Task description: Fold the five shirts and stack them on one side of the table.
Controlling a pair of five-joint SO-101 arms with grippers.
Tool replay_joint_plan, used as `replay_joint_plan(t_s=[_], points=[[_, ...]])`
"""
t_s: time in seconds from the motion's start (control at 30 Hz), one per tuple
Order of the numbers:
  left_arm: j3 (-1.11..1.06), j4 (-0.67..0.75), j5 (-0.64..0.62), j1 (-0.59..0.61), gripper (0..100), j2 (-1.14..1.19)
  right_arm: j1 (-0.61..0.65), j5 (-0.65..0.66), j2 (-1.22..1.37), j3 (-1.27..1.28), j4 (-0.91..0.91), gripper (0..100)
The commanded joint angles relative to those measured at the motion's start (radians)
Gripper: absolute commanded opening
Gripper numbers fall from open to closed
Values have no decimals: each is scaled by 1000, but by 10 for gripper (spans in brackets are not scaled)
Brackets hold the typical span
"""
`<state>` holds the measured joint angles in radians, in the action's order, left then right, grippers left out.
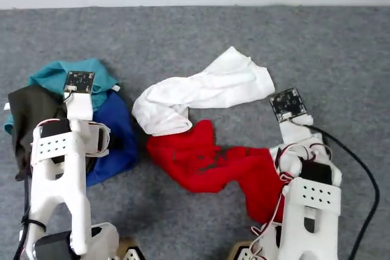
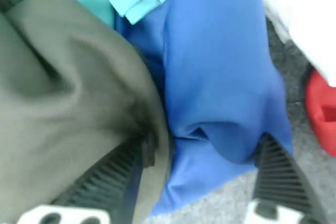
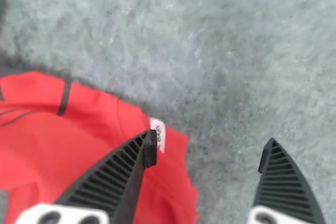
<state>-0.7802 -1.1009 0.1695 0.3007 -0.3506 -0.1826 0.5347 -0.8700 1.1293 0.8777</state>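
Note:
At the table's left lies a pile of three shirts: a teal shirt (image 1: 55,74), a dark olive shirt (image 1: 30,111) and a blue shirt (image 1: 119,126). My left gripper (image 2: 205,156) is open just above this pile. A fold of the blue shirt (image 2: 220,77) bulges between its fingers, and the dark shirt (image 2: 63,93) lies against one finger. A white shirt (image 1: 207,89) lies crumpled in the middle, with a red shirt (image 1: 207,156) in front of it. My right gripper (image 3: 210,153) is open over the red shirt's (image 3: 63,140) tagged edge, one finger above the cloth and the other above bare table.
Grey felt (image 1: 183,35) covers the table, bare along the back and at the far right. A black cable (image 1: 365,181) runs beside the right arm (image 1: 308,187). The white shirt (image 2: 310,19) and the red shirt (image 2: 323,111) lie close to the blue one.

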Motion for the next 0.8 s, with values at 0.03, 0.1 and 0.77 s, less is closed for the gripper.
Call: replay_joint_plan(t_s=[0.03,0.1,0.77], points=[[8,-46,8,-17,309,-17,4,-8,-16,0,58,314],[10,-58,8,-17,309,-18,4,14,-21,3,102,314],[8,-72,8,-17,309,-18,13,109,-24,315,-45,314]])
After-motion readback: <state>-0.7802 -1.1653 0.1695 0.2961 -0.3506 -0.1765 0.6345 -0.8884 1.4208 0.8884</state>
